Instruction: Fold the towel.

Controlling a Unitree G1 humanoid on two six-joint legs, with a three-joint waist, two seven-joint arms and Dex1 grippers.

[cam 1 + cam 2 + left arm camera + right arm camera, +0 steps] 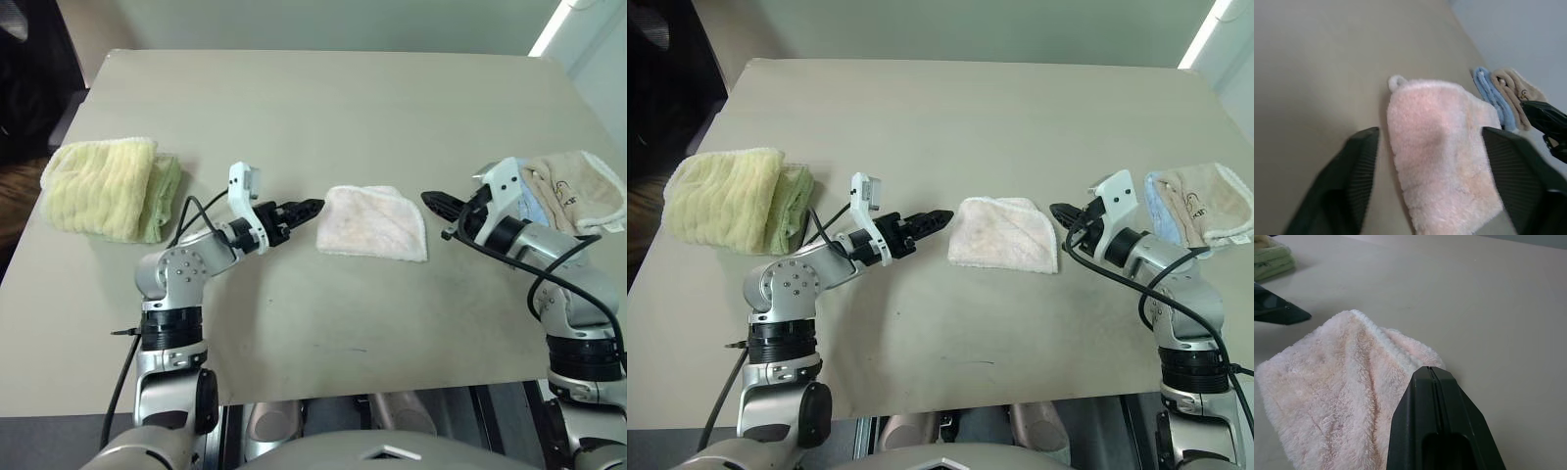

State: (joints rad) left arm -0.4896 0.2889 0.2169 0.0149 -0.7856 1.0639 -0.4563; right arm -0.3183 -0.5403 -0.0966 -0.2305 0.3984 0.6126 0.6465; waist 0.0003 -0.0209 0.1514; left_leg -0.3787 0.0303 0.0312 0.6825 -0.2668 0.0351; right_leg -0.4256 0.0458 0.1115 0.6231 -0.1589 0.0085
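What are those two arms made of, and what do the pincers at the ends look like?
Both arms are built of rounded silver-grey metal segments joined by black ribbed rings, with black cables looping along them. Each wrist carries a white plastic bracket. The left gripper and right gripper each have two black tapered fingers; the left wrist view shows ribbed inner pads.

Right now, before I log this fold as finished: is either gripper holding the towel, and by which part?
Nothing is held. The left gripper is open with the towel lying free on the table; the right gripper is shut beside it, empty.
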